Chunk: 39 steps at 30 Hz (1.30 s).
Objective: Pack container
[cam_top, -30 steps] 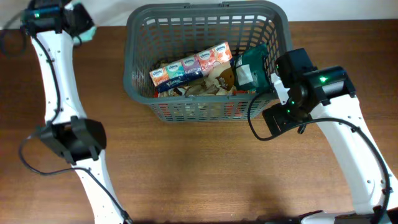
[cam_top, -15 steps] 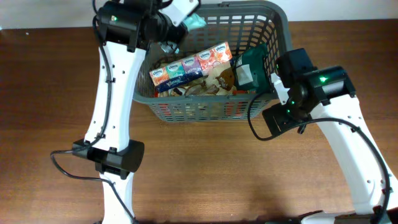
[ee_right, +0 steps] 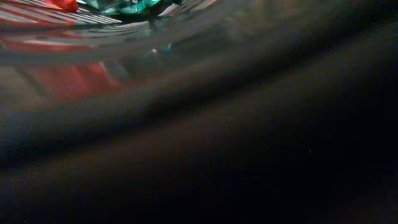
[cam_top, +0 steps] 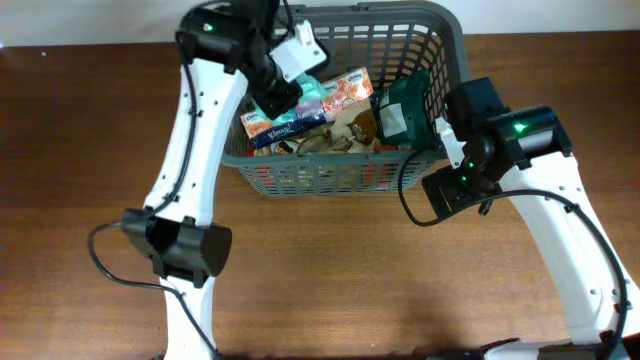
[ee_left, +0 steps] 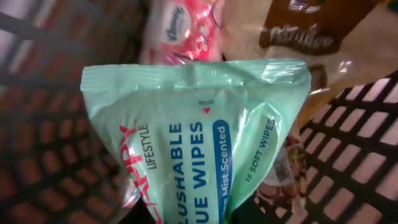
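Basket [cam_top: 400,12] at the table's twelve o'clock; left gripper [cam_top: 292,80], jaws seemingly closed on the wipes packet [ee_left: 199,143], over its ten o'clock corner: lower onto the tissue packs [cam_top: 265,125] before releasing; right gripper [cam_top: 440,130] at the three o'clock wall, jaws indiscernible.

Left arm [cam_top: 195,120] and right arm [cam_top: 560,215] white-shelled, black joints [cam_top: 185,250]; black cables [cam_top: 405,195]; green status lights [cam_top: 518,127].

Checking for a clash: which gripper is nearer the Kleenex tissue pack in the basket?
Left. The left gripper, holding a wipes packet, hangs over the tissue pack; the right gripper is at the right wall of the basket.
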Tool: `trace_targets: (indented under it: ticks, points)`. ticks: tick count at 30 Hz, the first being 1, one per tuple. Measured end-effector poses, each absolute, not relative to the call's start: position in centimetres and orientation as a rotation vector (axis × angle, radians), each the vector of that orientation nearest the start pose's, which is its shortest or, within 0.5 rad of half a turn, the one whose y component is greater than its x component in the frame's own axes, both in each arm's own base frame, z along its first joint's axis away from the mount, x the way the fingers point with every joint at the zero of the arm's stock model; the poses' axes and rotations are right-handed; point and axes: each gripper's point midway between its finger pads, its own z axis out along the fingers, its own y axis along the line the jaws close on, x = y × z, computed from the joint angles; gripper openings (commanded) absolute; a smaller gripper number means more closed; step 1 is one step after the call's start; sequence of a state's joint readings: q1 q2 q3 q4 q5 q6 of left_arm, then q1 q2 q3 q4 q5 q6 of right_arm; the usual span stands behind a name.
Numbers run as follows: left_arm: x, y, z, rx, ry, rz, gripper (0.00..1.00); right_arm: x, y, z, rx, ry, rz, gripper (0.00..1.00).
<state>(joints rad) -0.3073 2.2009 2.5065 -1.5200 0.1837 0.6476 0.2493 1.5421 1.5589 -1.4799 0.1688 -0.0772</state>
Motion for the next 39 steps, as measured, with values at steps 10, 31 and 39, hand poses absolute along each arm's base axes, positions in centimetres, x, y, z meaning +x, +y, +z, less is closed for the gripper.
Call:
trace_targets:
  ticks: [10, 31, 39]
  points:
    - [44.5, -17.8, 18.1, 1.398, 2.455, -0.211, 0.52, 28.1, 4.2, 19.9, -0.476, 2.973, -0.24, 0.99]
    - [39.2, -16.2, 33.3, 1.156, 2.24, -0.158, 0.99, 28.1, 4.2, 20.0, -0.476, 2.972, -0.24, 0.99]
    - [30.5, -13.5, 39.2, 1.049, 2.235, -0.185, 0.99, 28.1, 4.2, 20.0, -0.477, 2.972, -0.24, 0.99]
